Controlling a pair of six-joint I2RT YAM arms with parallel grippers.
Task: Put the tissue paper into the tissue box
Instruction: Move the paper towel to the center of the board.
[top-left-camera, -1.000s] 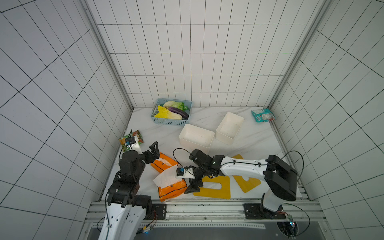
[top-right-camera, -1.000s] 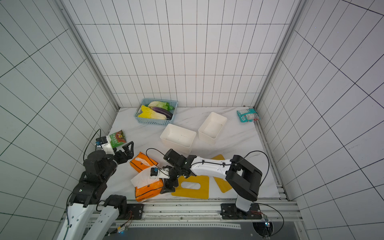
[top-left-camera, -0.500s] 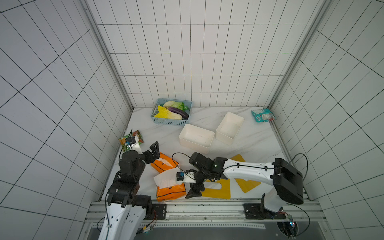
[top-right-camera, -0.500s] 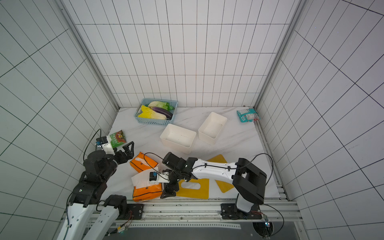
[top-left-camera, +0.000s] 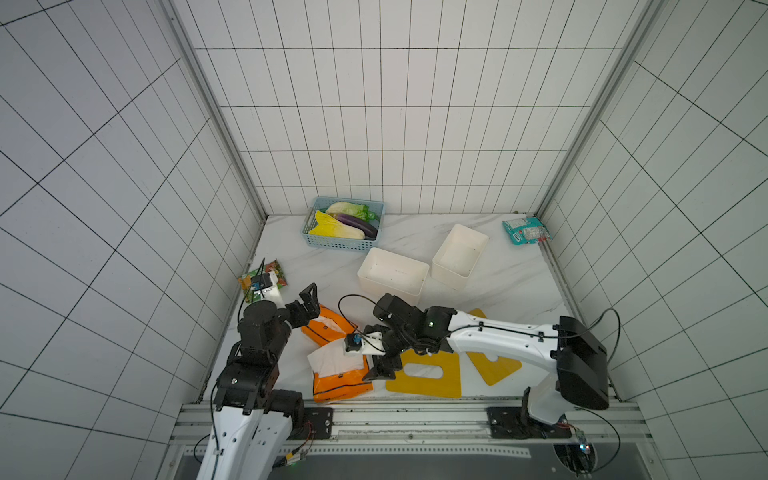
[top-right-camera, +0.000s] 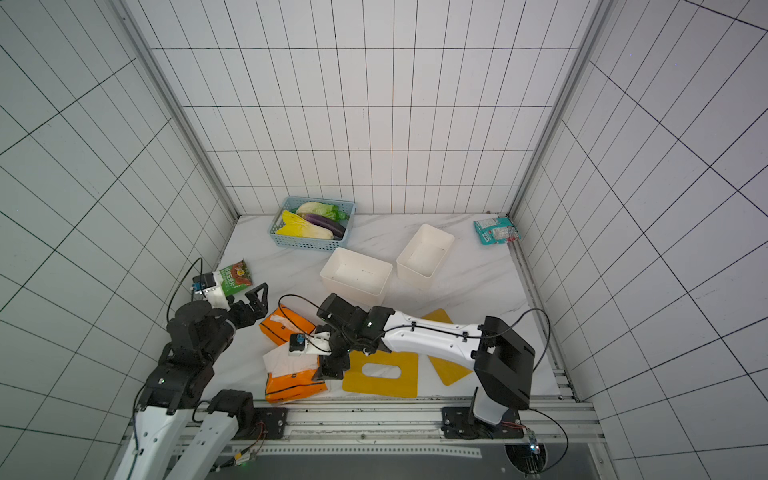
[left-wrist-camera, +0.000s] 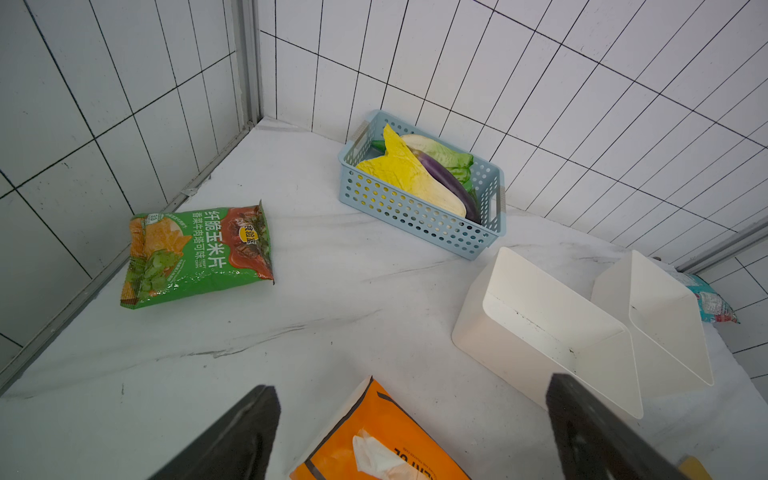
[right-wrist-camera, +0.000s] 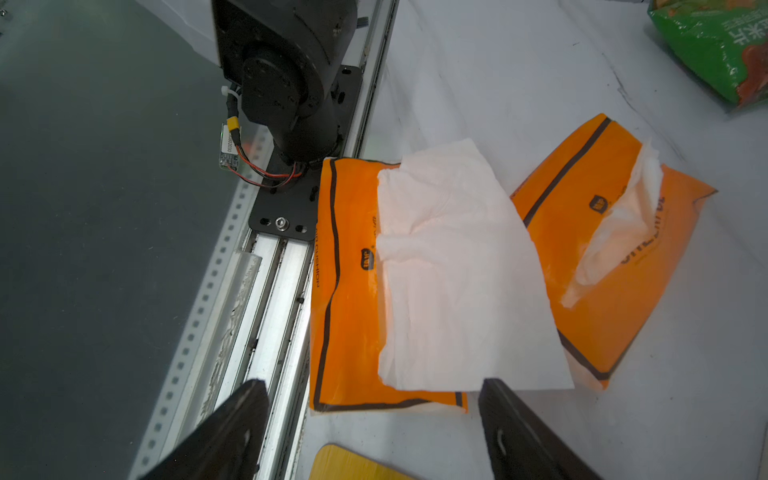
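The front-edge tissue pack (right-wrist-camera: 345, 299) is orange with dark border lines, its tissue sheet (right-wrist-camera: 457, 291) white. The worktop (left-wrist-camera: 332, 324) is grey-veined white marble, the basket (left-wrist-camera: 415, 216) pale blue and perforated.

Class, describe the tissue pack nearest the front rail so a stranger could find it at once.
Start at the metal rail along the marble table's front edge. Of two orange tissue packs there, it is the nearer pack. Unlike its neighbour, showing only a small tuft, a broad white sheet drapes across its top.
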